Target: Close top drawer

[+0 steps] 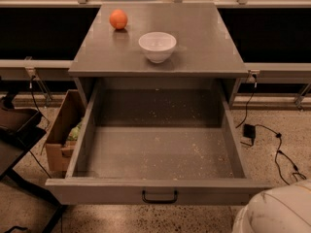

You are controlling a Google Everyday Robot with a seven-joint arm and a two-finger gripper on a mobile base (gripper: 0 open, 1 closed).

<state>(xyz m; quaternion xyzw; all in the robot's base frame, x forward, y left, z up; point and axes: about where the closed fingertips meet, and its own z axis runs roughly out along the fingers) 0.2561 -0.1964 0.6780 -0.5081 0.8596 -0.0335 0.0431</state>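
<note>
The top drawer is pulled wide open toward me, grey and deep, with pale specks on its floor. Its front panel runs along the bottom of the camera view, with a small black handle at its centre. The gripper is out of view. Only a rounded white part of my arm shows at the bottom right corner, to the right of the drawer front.
On the grey cabinet top stand a white bowl and an orange. A cardboard box sits on the floor left of the drawer. A black stand is at far left. Cables lie on the floor at right.
</note>
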